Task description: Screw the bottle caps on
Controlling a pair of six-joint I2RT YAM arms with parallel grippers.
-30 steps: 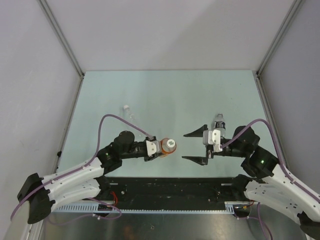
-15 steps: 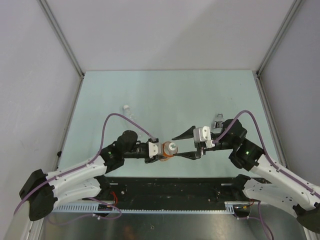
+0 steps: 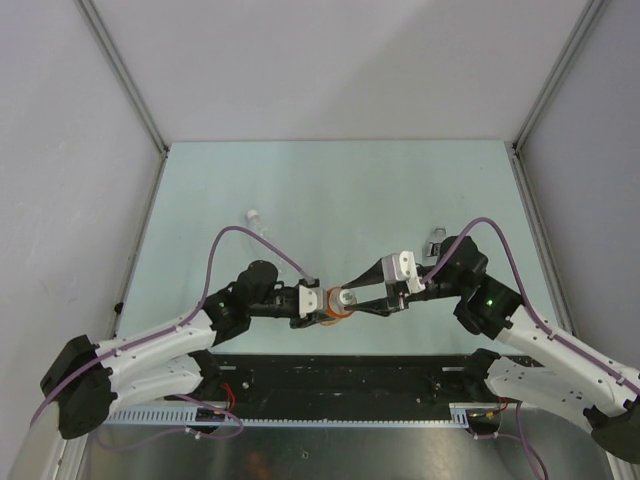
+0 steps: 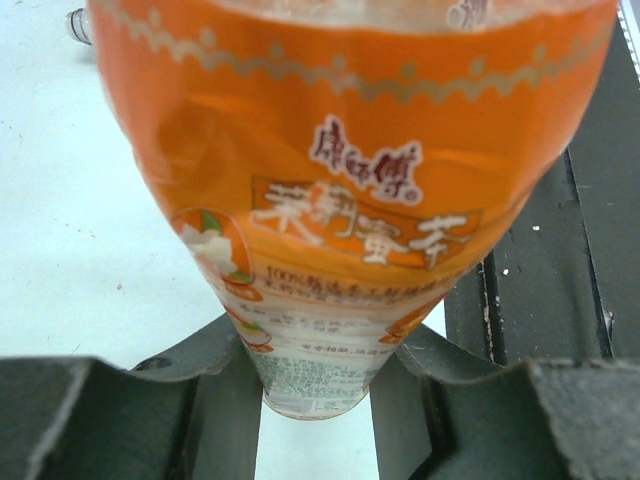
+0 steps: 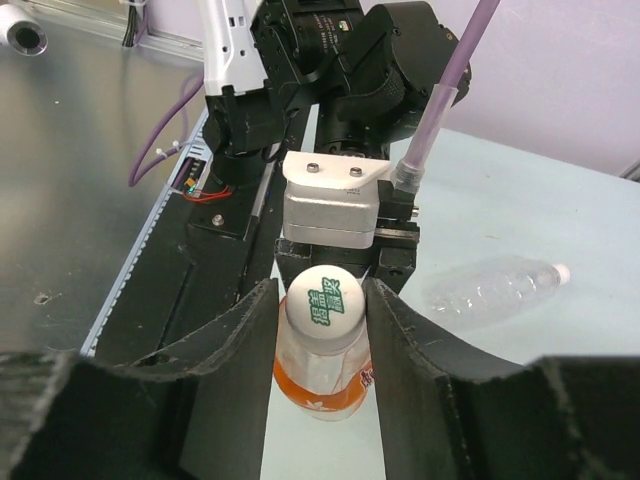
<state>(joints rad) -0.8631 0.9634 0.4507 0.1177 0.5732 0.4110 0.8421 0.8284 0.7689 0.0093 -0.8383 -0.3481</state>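
My right gripper (image 3: 348, 297) has swung in and narrowed around the white cap (image 5: 328, 298) seated on the orange bottle (image 4: 350, 200) clamped in my left gripper (image 3: 325, 301); whether it grips yet I cannot tell, and an off-centre bite could cross-thread the cap or twist the bottle loose.

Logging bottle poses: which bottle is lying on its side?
The plain clear bottle, flat on the table, away from both arms. The orange bottle stands upright in the left tool; a third bottle is mostly hidden behind the right arm.
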